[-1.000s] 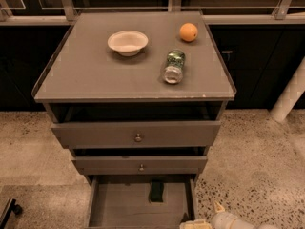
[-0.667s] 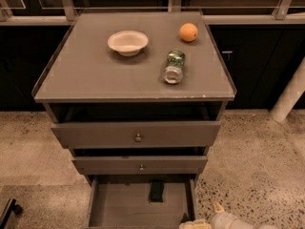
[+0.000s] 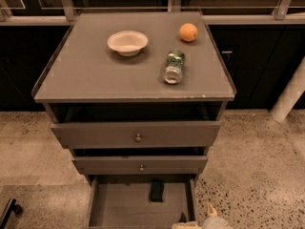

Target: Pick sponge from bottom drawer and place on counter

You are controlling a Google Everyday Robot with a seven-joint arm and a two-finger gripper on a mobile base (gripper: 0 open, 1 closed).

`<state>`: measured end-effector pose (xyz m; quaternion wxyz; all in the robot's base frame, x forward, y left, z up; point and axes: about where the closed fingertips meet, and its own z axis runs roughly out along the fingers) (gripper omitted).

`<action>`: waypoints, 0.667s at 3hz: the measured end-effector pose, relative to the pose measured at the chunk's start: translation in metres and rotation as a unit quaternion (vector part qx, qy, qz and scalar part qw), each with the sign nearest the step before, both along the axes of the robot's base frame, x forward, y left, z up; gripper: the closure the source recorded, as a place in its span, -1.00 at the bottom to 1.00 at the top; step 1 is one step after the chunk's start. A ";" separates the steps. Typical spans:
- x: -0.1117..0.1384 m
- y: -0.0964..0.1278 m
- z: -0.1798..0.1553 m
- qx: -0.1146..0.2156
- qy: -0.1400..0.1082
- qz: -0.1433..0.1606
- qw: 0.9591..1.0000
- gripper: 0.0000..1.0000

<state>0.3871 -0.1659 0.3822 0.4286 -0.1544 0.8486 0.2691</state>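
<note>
Altogether three drawers show in the grey cabinet at the centre of the frame: the top drawer (image 3: 95, 135) and the middle drawer (image 3: 105, 165), each with one small round knob and each pulled out a little, and the bottom drawer (image 3: 119, 209), pulled out furthest toward the lower edge. One sponge (image 3: 156, 191) lies in that bottom drawer, a dark upright rectangle on the plain floor near the back, about midway between the side walls. Three things sit on the counter (image 3: 90, 78): one pale bowl (image 3: 127, 42) at upper centre, one orange (image 3: 188, 32) to its right near the back corner, and one green and silver drink can lying on its side below the orange. One gripper (image 3: 202, 221) shows as a pale shape at the bottom edge, just right of the bottom drawer's front corner, apart from the sponge; whether it is spread or pressed together I cannot tell.
</note>
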 end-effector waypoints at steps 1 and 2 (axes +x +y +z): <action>0.012 0.024 -0.035 0.027 -0.017 0.003 0.999 -1.00; 0.012 0.024 -0.035 0.027 -0.016 0.003 1.000 -1.00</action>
